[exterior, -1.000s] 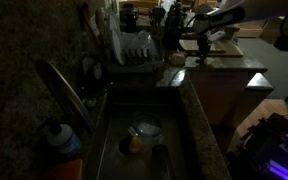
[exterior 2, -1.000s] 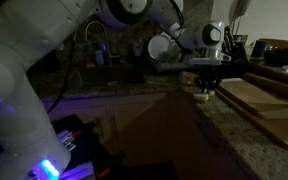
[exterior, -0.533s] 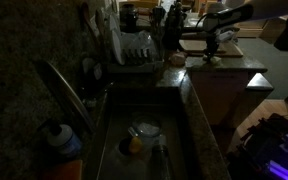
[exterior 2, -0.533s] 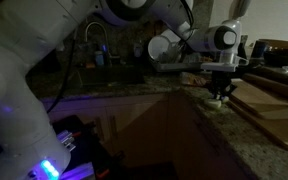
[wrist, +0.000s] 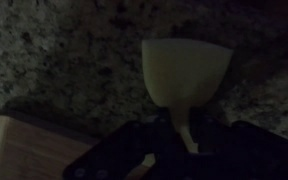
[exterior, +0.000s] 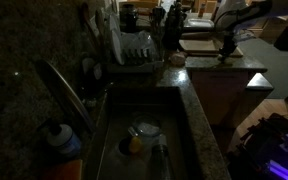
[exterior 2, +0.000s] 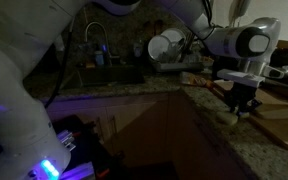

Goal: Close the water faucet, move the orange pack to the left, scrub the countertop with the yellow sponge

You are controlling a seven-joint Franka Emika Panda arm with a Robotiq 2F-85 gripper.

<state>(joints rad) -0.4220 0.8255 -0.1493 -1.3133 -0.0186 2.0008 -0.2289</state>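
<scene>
The sponge (wrist: 187, 65) is being pinched in the hand (exterior 2: 243, 104), its free end pointing at the speckled desk (wrist: 54, 50) just beneath the hand. A wooden board (wrist: 24, 150) is lying on the desk, close beside the hand.

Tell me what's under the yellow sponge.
Speckled countertop shows all around the yellow sponge, a wooden board nearby. The patch directly beneath is covered by the sponge itself.

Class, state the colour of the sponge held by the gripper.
Pale yellow; the sponge shows best in the wrist view.
</scene>
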